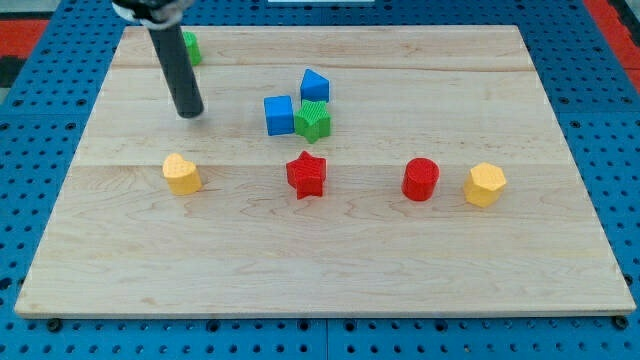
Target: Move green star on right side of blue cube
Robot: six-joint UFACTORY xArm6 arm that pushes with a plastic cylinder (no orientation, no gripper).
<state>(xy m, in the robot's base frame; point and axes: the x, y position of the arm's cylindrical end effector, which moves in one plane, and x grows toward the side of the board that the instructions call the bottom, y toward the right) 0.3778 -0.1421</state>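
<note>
A blue cube (pixel 279 115) sits near the middle top of the wooden board (pixel 330 270). A green star-like block (pixel 313 120) touches its right side. A second blue block (pixel 315 85), wedge-like, sits just above the green one. My tip (pixel 190 112) rests on the board well to the left of the blue cube, apart from every block. Another green block (pixel 190 46) at the view's top left is partly hidden behind the rod.
A yellow block (pixel 181 173) lies at the left, below my tip. A red star (pixel 306 175) sits in the middle. A red cylinder (pixel 421 179) and a yellow hexagonal block (pixel 485 184) lie at the right. Blue pegboard surrounds the board.
</note>
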